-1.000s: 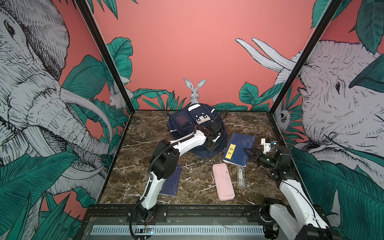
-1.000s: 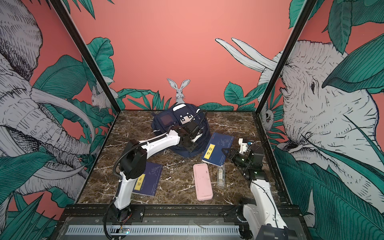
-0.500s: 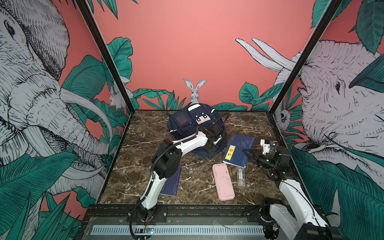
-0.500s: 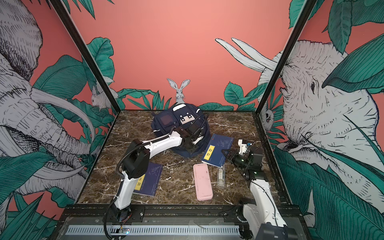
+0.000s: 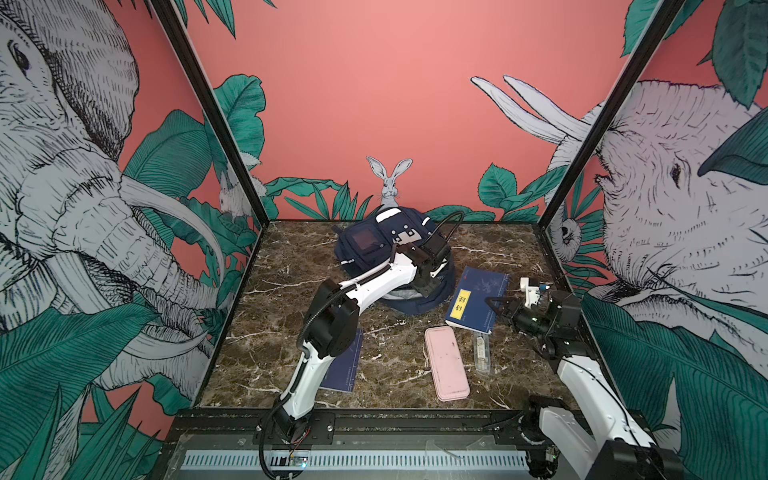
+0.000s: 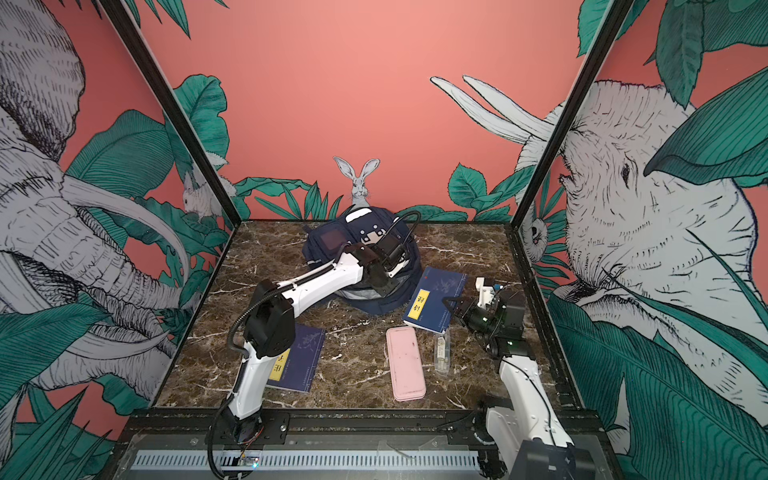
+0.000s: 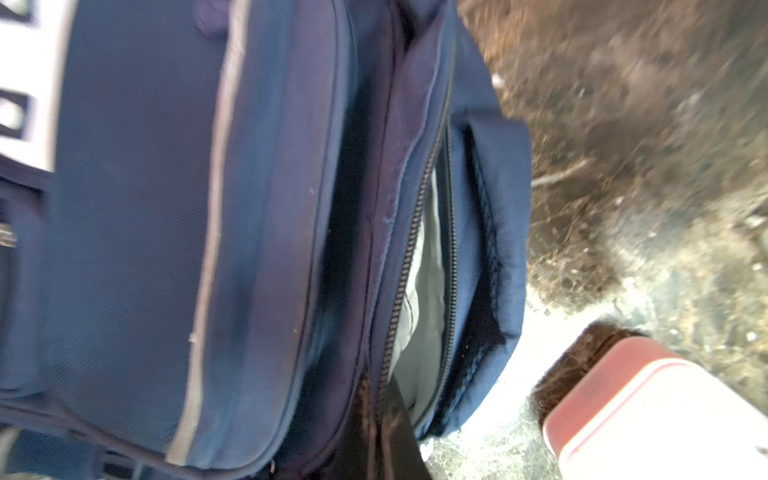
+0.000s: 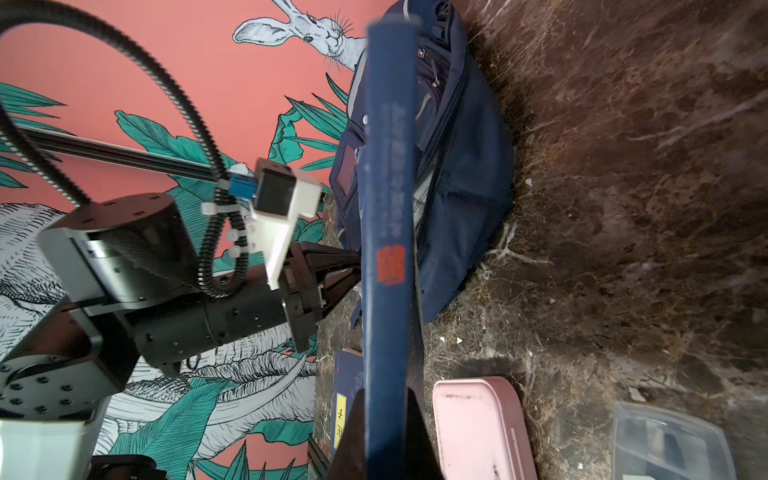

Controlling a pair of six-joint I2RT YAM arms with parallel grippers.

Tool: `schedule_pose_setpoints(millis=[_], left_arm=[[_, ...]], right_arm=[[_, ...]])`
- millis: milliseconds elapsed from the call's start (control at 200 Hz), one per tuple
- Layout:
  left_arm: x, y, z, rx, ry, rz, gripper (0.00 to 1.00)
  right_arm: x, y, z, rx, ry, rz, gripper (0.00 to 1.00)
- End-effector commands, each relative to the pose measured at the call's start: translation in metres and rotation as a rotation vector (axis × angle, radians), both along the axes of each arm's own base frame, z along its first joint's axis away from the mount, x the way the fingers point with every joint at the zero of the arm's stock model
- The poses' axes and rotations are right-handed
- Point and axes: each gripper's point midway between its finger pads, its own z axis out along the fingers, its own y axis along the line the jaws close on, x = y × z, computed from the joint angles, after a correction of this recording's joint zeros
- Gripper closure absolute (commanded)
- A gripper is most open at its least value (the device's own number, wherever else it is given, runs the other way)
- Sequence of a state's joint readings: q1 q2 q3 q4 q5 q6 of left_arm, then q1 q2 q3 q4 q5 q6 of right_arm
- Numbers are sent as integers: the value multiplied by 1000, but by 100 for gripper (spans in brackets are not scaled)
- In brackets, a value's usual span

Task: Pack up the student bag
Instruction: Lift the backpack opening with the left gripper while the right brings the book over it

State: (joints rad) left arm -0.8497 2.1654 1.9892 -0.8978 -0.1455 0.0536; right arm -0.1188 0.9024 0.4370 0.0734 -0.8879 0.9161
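The student bag (image 5: 370, 249) fills the back middle of the worktop (image 5: 291, 266), with the left arm (image 5: 374, 286) slanting across its front. Its zip mouth (image 7: 428, 270) gapes narrowly. Bare stone flanks the bag. Nearer, a pink case (image 5: 446, 363), a clear box (image 5: 482, 353) and the book (image 5: 478, 297) in the right claw (image 5: 492, 301) crowd the right.

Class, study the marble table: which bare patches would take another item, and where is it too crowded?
Free: the back-left corner of the table, left of the student bag; the back-right corner beyond the right book; the strip between left book and pink case. Crowded: around pink case, clear box and right gripper.
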Motion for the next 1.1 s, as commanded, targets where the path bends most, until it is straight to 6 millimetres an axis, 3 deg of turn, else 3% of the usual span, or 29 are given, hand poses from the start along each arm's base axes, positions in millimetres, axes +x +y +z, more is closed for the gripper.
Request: schedule_pose_setpoints(millis=[0,190,425,540,675,875,1095], left_arm=[[3,1,61,-42,-98,-17,100],[17,5,118,-92,-198,14,100],[28,6,168,-179,-285,45,100],[36,13,182,-219,-312,88,100],[47,20,197,-290,-352,140,100],[53,17,211,-386,-338,156,100],[53,10,222,-438,-346,144,100]], right_arm=[[12,0,31,13,-118,15,100],[23,1,44,52,-145,10,100],[37,15,56,75,-172,24,100],[48,25,62,74,-190,28,100],[68,23,50,85,-170,-36,100],[101,37,40,148,-158,-47,100],[123,56,28,181,-141,-39,100]])
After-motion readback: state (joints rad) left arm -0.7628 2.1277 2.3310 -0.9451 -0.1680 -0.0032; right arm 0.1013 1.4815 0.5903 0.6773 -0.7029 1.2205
